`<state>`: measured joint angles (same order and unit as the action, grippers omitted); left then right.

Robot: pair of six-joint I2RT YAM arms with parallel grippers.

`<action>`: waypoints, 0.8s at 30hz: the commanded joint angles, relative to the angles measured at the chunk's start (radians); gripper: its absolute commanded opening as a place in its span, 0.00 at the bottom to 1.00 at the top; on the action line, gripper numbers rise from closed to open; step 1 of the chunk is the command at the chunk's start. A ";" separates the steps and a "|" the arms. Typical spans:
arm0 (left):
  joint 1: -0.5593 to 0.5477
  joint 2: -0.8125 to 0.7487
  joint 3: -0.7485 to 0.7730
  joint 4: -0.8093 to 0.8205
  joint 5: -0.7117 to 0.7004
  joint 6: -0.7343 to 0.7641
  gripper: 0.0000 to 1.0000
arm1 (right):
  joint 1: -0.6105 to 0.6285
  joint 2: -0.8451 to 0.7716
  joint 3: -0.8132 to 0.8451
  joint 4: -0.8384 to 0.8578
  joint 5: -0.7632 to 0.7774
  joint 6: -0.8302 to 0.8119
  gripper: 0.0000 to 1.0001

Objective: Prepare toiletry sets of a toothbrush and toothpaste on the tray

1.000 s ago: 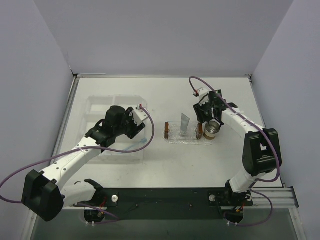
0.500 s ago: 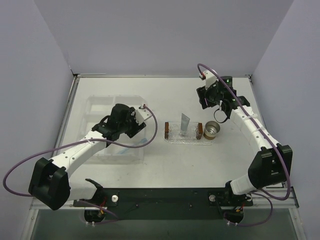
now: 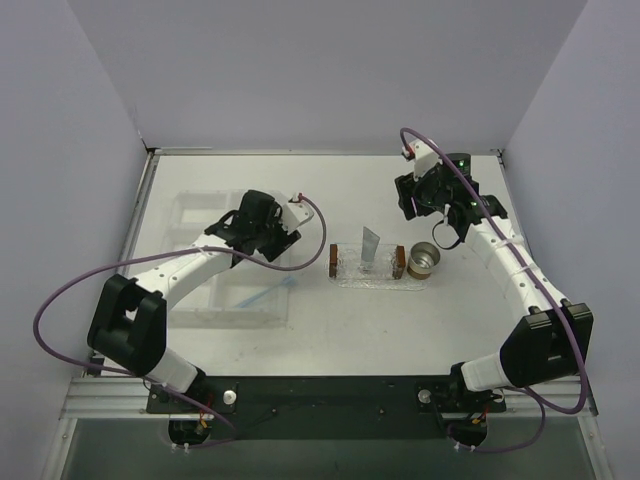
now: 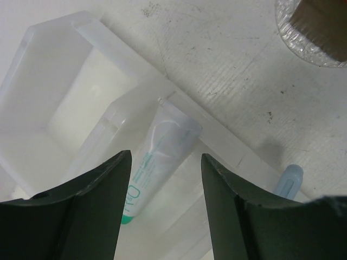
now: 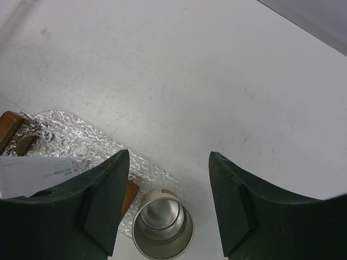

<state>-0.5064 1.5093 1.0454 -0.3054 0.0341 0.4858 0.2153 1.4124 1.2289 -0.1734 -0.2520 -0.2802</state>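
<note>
The clear bumpy oval tray (image 3: 365, 277) lies mid-table and also shows in the right wrist view (image 5: 103, 138). One grey-white toothpaste tube (image 3: 370, 248) rests on it, seen too in the right wrist view (image 5: 38, 174). A second tube with a teal cap (image 4: 160, 154) lies in the clear compartment box (image 3: 200, 215). The light-blue toothbrush (image 3: 262, 296) lies in the box's near part; its end shows in the left wrist view (image 4: 287, 180). My left gripper (image 3: 272, 240) hangs open over the capped tube (image 4: 165, 158). My right gripper (image 3: 438, 222) is open and empty, above and behind the tray (image 5: 168, 157).
A small metal cup (image 3: 424, 261) stands upright at the tray's right end, below my right gripper (image 5: 162, 225). Two brown blocks (image 3: 333, 261) (image 3: 399, 262) sit at the tray's ends. The box wall (image 4: 124, 51) is close under my left gripper.
My right gripper opened wider and rose back away from the metal cup. My left gripper moved away from the toothbrush towards the far part of the box.
</note>
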 commanded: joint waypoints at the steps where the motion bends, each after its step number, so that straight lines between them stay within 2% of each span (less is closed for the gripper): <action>1: -0.030 0.049 0.067 -0.012 -0.026 -0.071 0.64 | -0.002 -0.050 -0.003 0.000 -0.029 0.013 0.56; 3: -0.041 0.078 0.068 0.003 -0.081 -0.084 0.64 | -0.002 -0.056 -0.005 0.000 -0.030 0.013 0.56; 12: -0.072 0.152 0.067 0.049 -0.115 -0.142 0.64 | -0.002 -0.056 -0.009 0.000 -0.026 0.016 0.56; 16: -0.086 0.172 0.044 0.107 -0.197 -0.145 0.64 | -0.002 -0.055 -0.016 0.000 -0.026 0.018 0.56; 24: -0.089 0.212 0.044 0.127 -0.207 -0.139 0.64 | -0.004 -0.049 -0.031 0.003 -0.026 0.016 0.56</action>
<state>-0.5934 1.7065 1.0744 -0.2333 -0.1440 0.3599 0.2153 1.3872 1.2121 -0.1837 -0.2661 -0.2703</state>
